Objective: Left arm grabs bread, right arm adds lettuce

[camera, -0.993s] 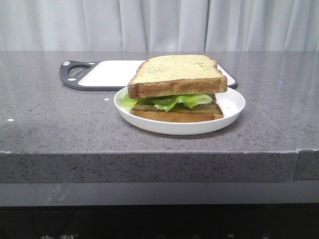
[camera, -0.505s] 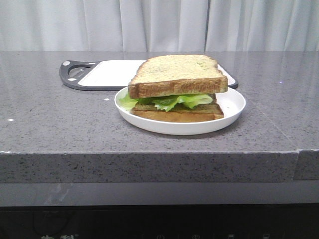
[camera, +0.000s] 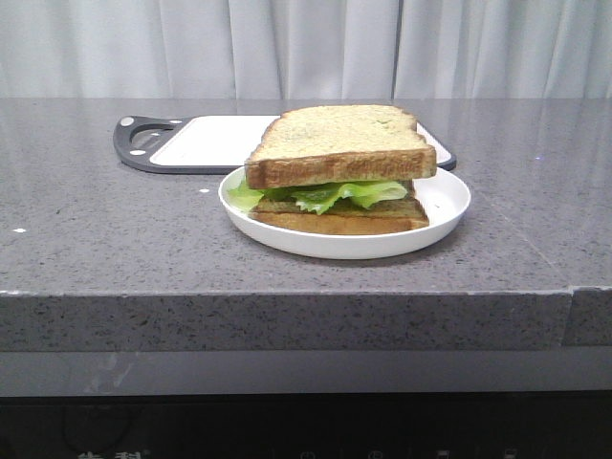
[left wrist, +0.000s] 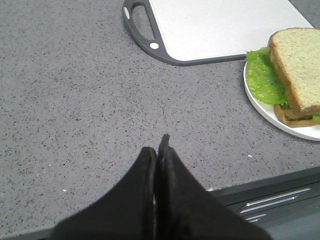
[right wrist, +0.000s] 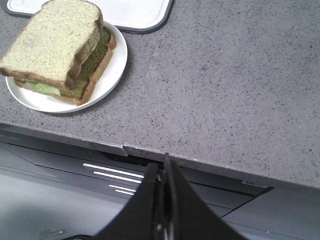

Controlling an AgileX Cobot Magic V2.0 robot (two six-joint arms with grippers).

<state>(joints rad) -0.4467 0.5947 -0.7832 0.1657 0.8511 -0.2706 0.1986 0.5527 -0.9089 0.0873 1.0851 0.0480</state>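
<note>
My job looks done: the bread (camera: 339, 143) sits on the lettuce (camera: 325, 194), well away from both pincers. My left pincer (left wrist: 159, 150) and right pincer (right wrist: 165, 167) are pressed together, holding nothing. Next I think I just rest.

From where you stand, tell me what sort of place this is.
Probably a kitchen-style food prep setup: a speckled grey counter, a cutting board at the back, and a sandwich on a white plate.

bread (camera: 341, 143): top slice no visible shift across the front-view pictures
lettuce (camera: 325, 195): same spot under that slice, no change
plate (camera: 449, 203): unmoved on the table (camera: 96, 249)
</note>
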